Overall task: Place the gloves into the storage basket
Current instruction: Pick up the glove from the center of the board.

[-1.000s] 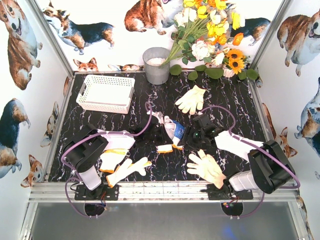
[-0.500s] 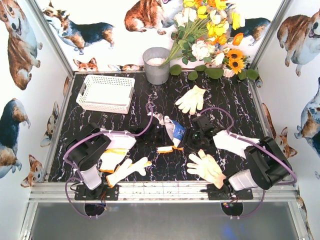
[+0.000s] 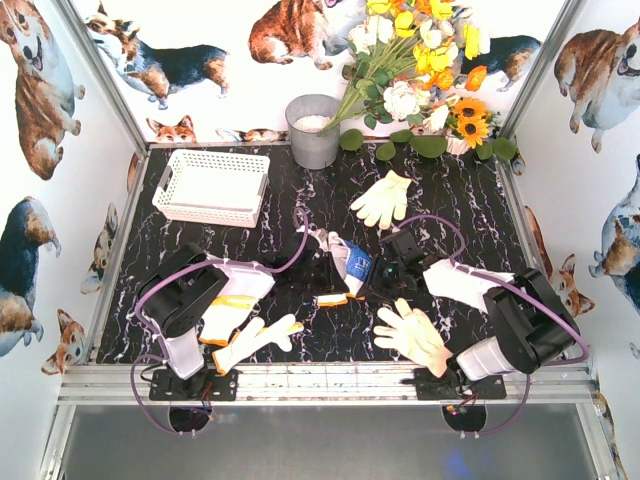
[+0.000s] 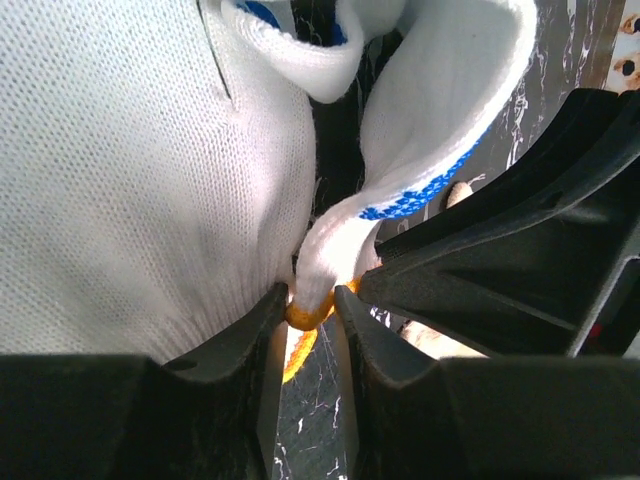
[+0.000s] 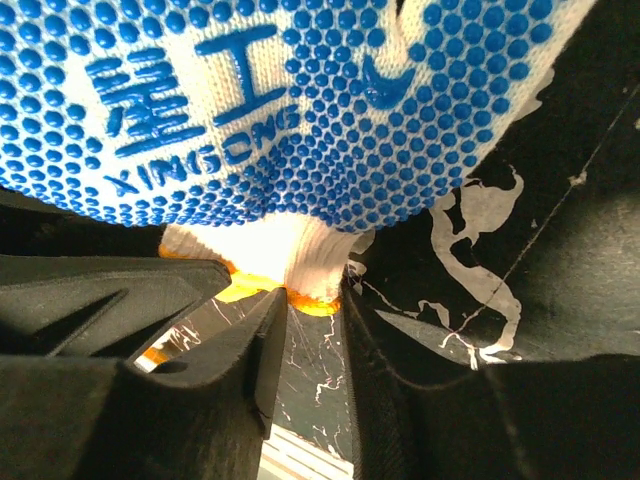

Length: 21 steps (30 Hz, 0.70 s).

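Observation:
The blue-patterned glove (image 3: pixel 352 264) lies mid-table between my two grippers; its white knit and blue dots fill the right wrist view (image 5: pixel 300 100). My left gripper (image 4: pixel 312 300) is shut on its orange-edged cuff (image 4: pixel 305 312), pinched at the fingertips. My right gripper (image 5: pixel 315 290) is shut on the same cuff (image 5: pixel 300 295), right beside the other gripper. Other gloves lie on the table: a cream one (image 3: pixel 383 198), a peach-tan one (image 3: pixel 413 335), a yellowish one (image 3: pixel 252 338) and an orange-cuffed one (image 3: pixel 226 312) under the left arm. The white storage basket (image 3: pixel 168 190) stands at the back left, with nothing showing inside.
A grey metal bucket (image 3: pixel 313 135) stands to the right of the basket. A flower bouquet (image 3: pixel 420 80) leans over the back right. Printed walls close the table in on three sides, and a metal rail (image 3: pixel 320 380) runs along the near edge.
The right jaws have narrowed onto the glove's cuff and the right arm has shifted slightly left. The left jaws went from fully shut to slightly apart around the cuff.

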Each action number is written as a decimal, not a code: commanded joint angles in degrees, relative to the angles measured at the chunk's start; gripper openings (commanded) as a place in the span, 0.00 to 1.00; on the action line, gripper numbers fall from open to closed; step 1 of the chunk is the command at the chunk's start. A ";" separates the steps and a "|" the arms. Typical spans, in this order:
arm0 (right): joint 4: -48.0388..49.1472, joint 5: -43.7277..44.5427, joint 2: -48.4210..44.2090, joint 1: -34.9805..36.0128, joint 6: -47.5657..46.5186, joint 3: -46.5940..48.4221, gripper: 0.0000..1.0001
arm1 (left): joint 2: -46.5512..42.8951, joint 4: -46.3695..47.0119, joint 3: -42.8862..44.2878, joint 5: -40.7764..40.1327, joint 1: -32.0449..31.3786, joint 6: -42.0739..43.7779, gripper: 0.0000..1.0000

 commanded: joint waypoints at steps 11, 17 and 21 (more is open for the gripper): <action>-2.91 1.93 -5.08 0.34 -0.87 2.88 0.00 | -3.59 1.66 0.76 -0.70 -0.07 0.53 0.02; -8.03 3.45 -12.56 0.18 -1.62 8.27 0.00 | -11.35 -6.66 5.06 -4.82 0.00 3.27 0.00; -9.51 3.56 -14.75 -0.01 -3.09 13.10 0.00 | -15.76 -11.46 8.13 -7.61 1.00 4.17 0.00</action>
